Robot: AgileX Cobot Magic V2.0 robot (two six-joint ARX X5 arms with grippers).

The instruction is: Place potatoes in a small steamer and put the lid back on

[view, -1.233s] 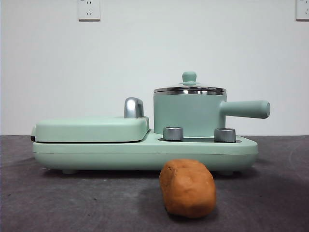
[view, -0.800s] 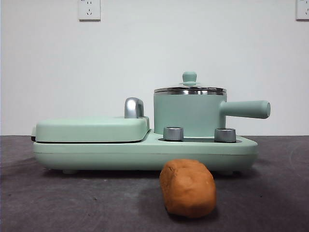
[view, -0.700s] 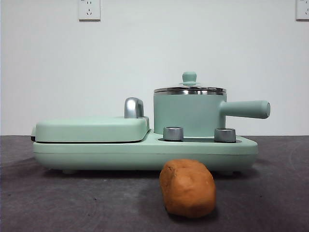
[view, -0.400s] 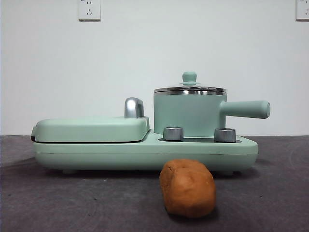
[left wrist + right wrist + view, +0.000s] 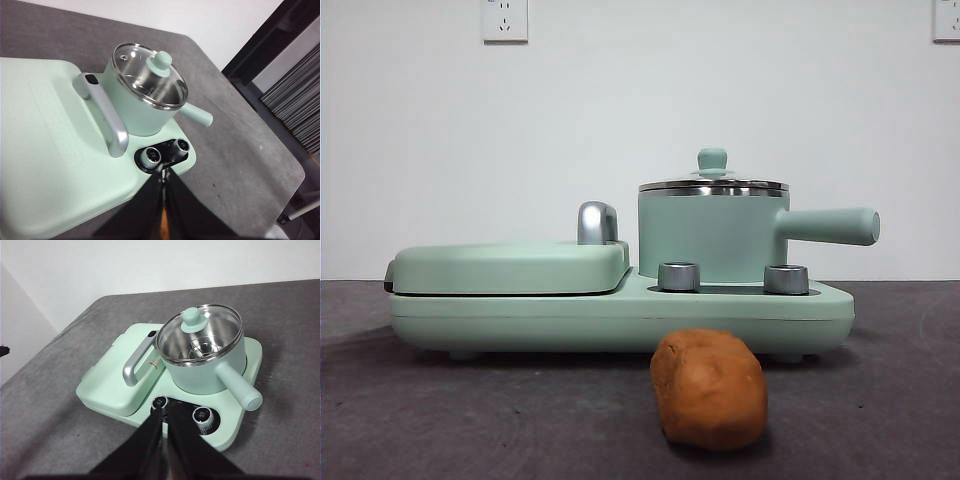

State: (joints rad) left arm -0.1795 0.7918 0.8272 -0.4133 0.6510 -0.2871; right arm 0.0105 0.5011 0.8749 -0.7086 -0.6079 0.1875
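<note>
The orange-brown potato [image 5: 709,389] lies on the dark table in front of the appliance, below the pot. The small mint-green steamer [image 5: 712,238] stands on the right half of the appliance, its stick handle [image 5: 830,226] pointing right. The glass lid [image 5: 712,186] with its green knob sits on the pot's steel rim. Both wrist views look down on the covered steamer [image 5: 135,112] [image 5: 205,377] from high up. My left gripper [image 5: 163,172] and right gripper [image 5: 164,415] are shut, holding nothing. Neither shows in the front view. An orange sliver shows through the gap of the left jaws.
The pot rests on a mint-green appliance base [image 5: 620,315] with two steel dials [image 5: 679,276] [image 5: 786,279]. A flat green grill cover [image 5: 510,268] with a chrome handle [image 5: 597,222] fills its left half. The table edge [image 5: 295,185] lies beyond the pot handle.
</note>
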